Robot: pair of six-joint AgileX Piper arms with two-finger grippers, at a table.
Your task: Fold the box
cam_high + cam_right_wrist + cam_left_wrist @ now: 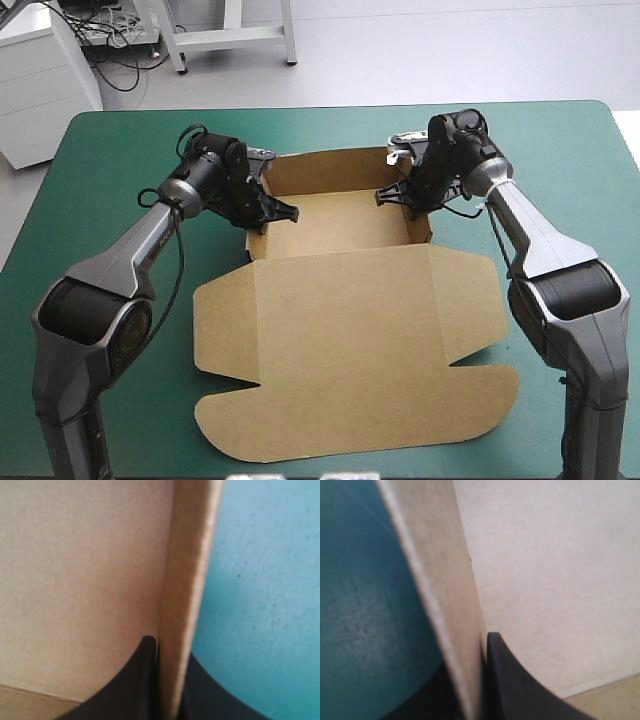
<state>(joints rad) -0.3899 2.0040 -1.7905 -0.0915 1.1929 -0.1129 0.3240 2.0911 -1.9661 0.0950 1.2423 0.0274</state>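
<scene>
The brown box point(340, 300) lies mid-table as an open tray at the far side, with its lid flat toward the near edge. My left gripper point(262, 208) is shut on the box's left side wall point(447, 605); one black finger point(520, 685) sits inside the tray, the other outside over the teal-green cover. My right gripper point(405, 195) is shut on the right side wall point(187, 580), with one black finger point(132, 685) inside and the other outside. Both walls stand upright between the fingers.
The teal-green table point(100, 180) shows bare cover to the left and right of the box. The lid's rounded flaps point(470, 400) reach close to the near edge. A white cabinet point(40, 80) stands beyond the far left corner.
</scene>
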